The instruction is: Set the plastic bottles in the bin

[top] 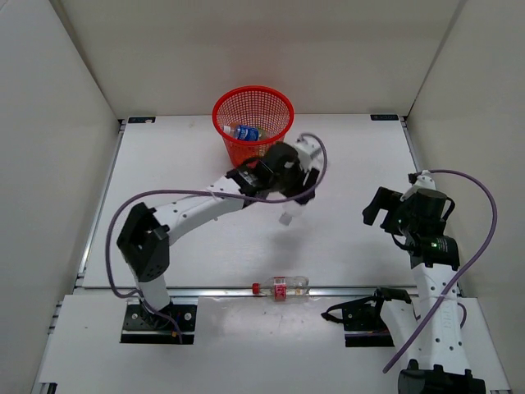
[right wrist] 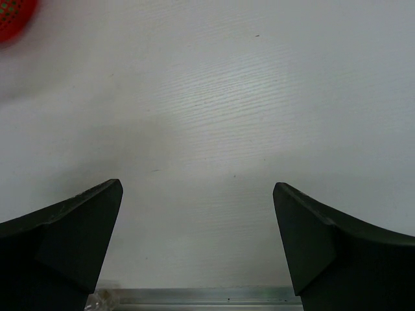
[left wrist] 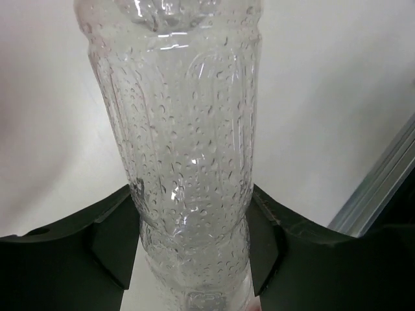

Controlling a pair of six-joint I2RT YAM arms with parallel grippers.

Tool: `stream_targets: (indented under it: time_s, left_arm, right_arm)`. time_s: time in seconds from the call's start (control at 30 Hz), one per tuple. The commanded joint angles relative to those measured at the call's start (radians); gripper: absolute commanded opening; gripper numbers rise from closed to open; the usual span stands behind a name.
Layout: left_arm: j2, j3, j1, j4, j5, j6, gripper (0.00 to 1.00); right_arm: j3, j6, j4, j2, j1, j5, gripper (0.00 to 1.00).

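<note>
The left tool (left wrist: 194, 243) pinches the clear bottle (left wrist: 188, 129), a dark finger pressed to each side; the bottle runs up through the wrist view, its wall beaded with droplets. From above, that arm reaches across the counter (top: 353, 156) and the tool hangs just near-right of the bin (top: 238, 148), not over its mouth, with the pale end of the bottle poking out toward the near side. The bin stands upright at the far edge of the counter, and a blue-label bottle (top: 245, 132) lies inside it. A red-cap bottle (top: 280, 286) lies on its side at the counter's near edge, between the two arm bases, cap pointing left. The right tool (right wrist: 198, 191) is spread wide with nothing between its fingers, held over bare counter on the right side, well apart from the bin and the bottles
</note>
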Motion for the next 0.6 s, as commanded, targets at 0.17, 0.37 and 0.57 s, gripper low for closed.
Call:
stream_targets:
  time_s: [0.17, 0.37, 0.57]
  left_arm:
    - [-0.167, 0.102, 0.234, 0.592, -0.242, -0.158, 0.50]
    - [0.055, 0.306, 0.383, 0.741, -0.390, -0.242, 0.54]
    - [0.273, 0.504, 0.431, 0.673, -0.450, -0.368, 0.66]
  right_arm:
    - [0.030, -0.045, 0.065, 0.005, -0.004, 0.044, 0.99]
    - [-0.011, -0.072, 0.103, 0.014, 0.025, 0.047, 0.99]
    - [-0.066, -0.082, 0.178, 0.031, 0.034, 0.074, 0.99]
